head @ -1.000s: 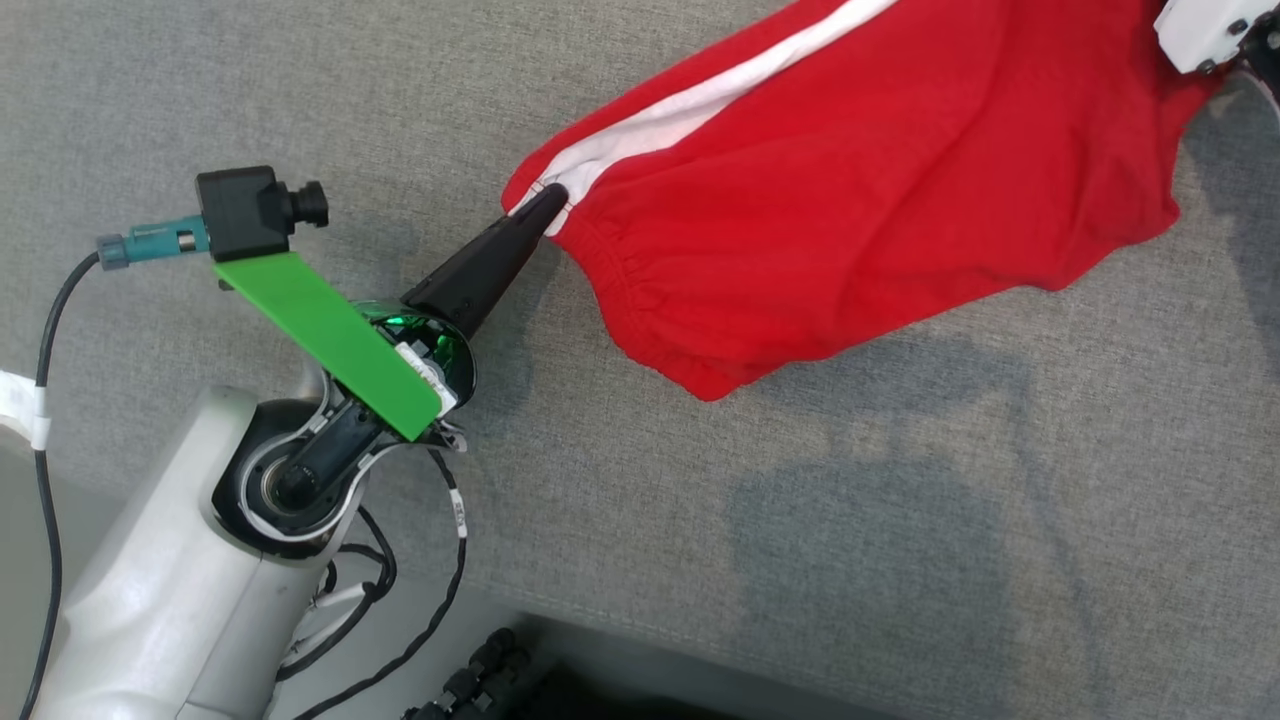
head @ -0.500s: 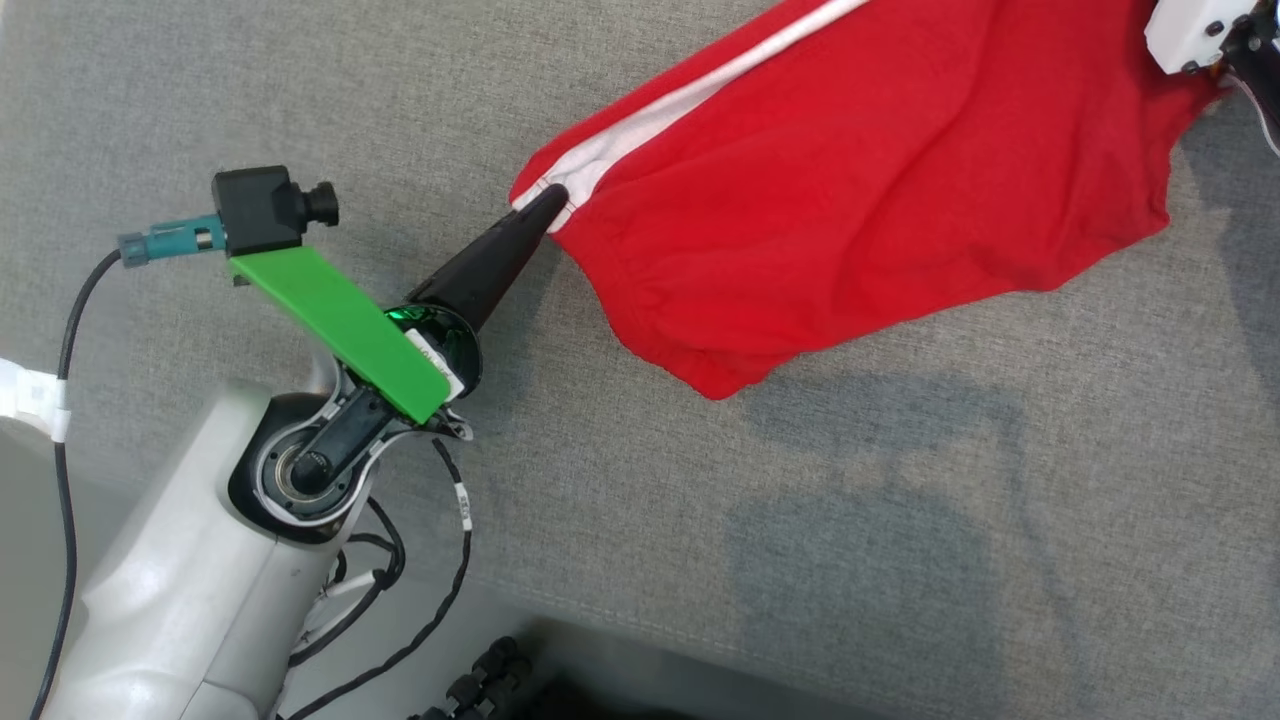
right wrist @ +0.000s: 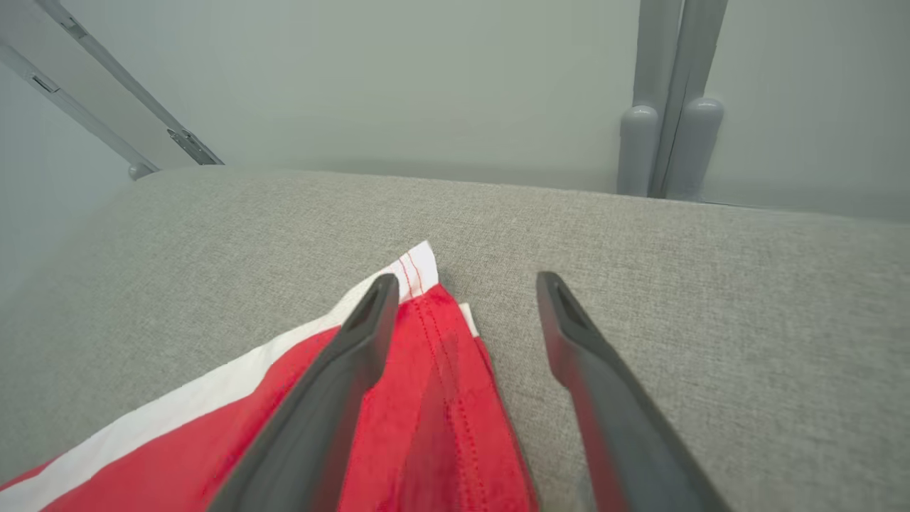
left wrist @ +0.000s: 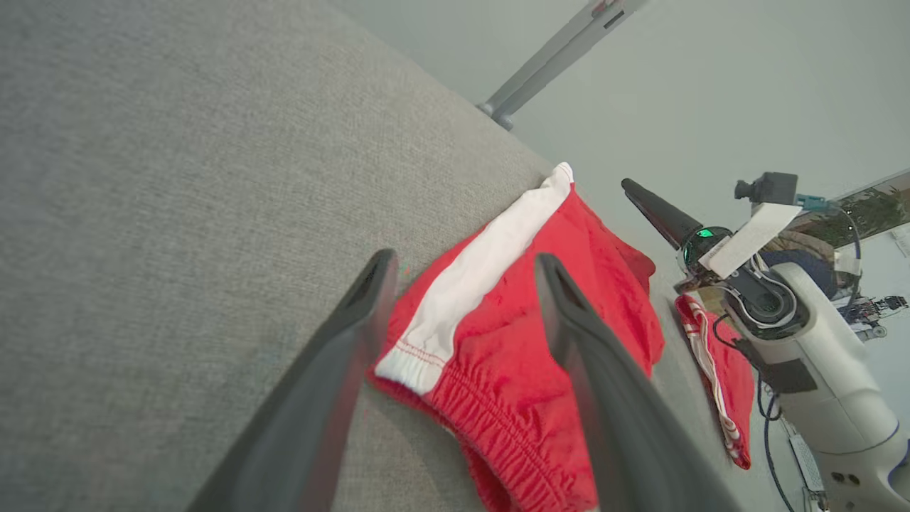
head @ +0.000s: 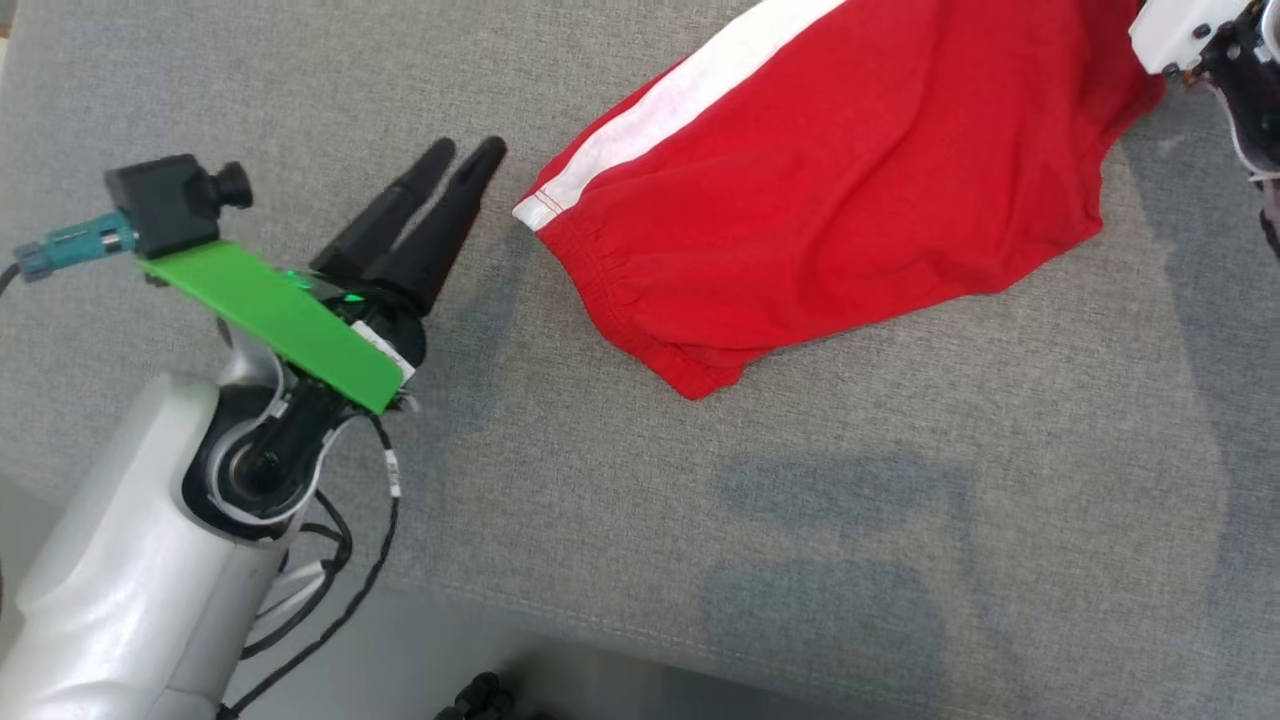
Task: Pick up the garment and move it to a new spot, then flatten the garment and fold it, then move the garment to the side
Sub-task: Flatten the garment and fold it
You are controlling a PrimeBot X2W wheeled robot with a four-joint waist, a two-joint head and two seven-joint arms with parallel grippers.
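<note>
The garment [head: 850, 190], red shorts with a white side stripe, lies spread on the grey cloth surface [head: 700, 480]. My left gripper [head: 466, 152] stands open just left of the waistband corner, not touching it. In the left wrist view that gripper [left wrist: 463, 262] frames the white stripe and gathered waistband of the garment [left wrist: 540, 341]. My right gripper [right wrist: 467, 283] is open over the far hem corner of the garment [right wrist: 426, 398], its left finger above the red cloth. The right wrist housing [head: 1175, 35] shows at the top right of the head view.
The surface's front edge [head: 560, 630] runs along the bottom of the head view, with cables [head: 370, 560] hanging by my left arm. Grey frame posts [right wrist: 668, 142] stand behind the far edge. Another red, white-striped fold [left wrist: 718, 370] lies under my right arm [left wrist: 796, 313].
Both grippers have opened and let go of the garment. The left one has drawn back to the left of the waistband corner, and the cloth now rests on the surface.
</note>
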